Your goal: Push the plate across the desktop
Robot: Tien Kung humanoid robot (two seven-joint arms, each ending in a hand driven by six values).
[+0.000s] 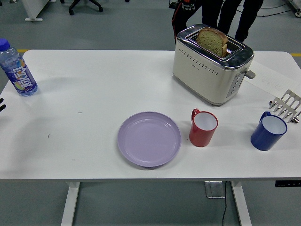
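We see the lilac plate [149, 139] lying flat near the desk's [94, 89] front edge, about midway along it, untouched. Just to its right stands a red mug [203, 127], and a blue mug [268, 132] sits near the right edge. A cream toaster [211, 65] holding a bread slice [212, 41] stands at the back, right of centre; its small logo is unreadable. A water bottle [16, 70] with a blue label, its white characters illegible, stands at the far left corner. Only two dark fingertips of the left hand [2, 104] show at the left edge; we cannot tell its fingers' state.

A white table [94, 84] on white legs stands on a grey-green floor [131, 23]. Beyond its far edge, the wheeled base of an office chair [84, 4] shows at top left, and dark-trousered legs [225, 14] stand behind.
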